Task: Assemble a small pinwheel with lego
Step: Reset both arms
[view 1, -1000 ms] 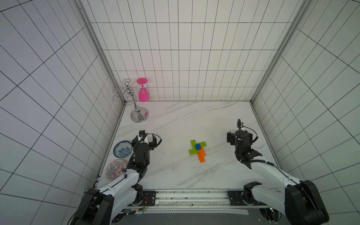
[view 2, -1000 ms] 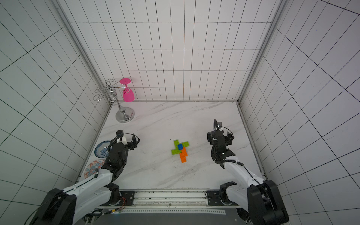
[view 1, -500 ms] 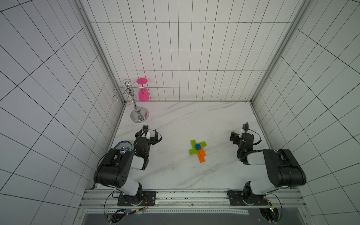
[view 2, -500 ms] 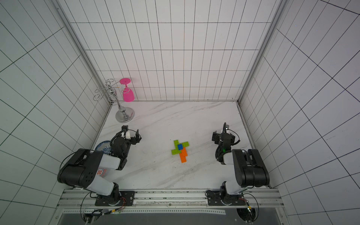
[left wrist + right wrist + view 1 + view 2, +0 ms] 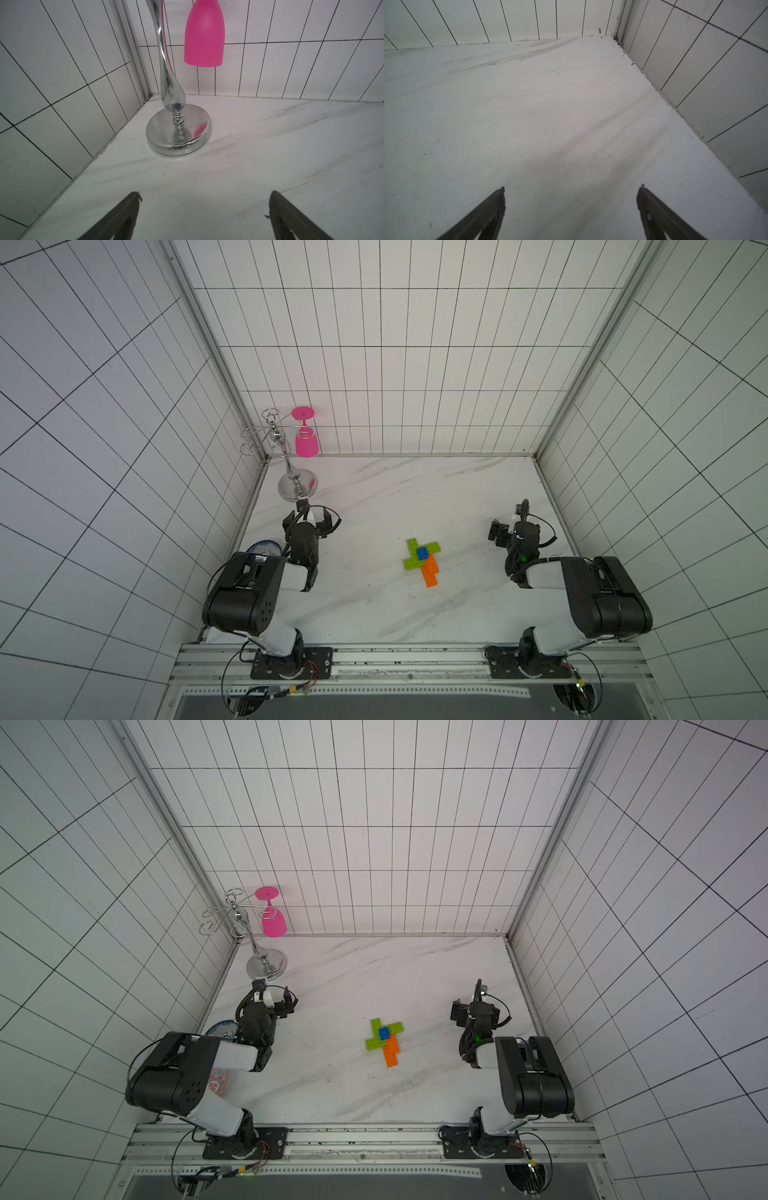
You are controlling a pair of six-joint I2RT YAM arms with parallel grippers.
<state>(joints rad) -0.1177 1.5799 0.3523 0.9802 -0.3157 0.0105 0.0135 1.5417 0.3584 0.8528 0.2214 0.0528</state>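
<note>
I am hovering with my left gripper (image 5: 204, 194) and right gripper (image 5: 572, 188) both spread and empty, judging the pinwheel (image 5: 423, 561), lying near the middle of the bench (image 5: 374, 497), as light, rigid but pull-apart, best pinched across its orange stem (image 5: 430, 572).

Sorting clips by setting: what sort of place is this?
Likely a robot test cell: tiled walls box in a marble-look table, with left arm and right arm mounted on a front rail.
</note>
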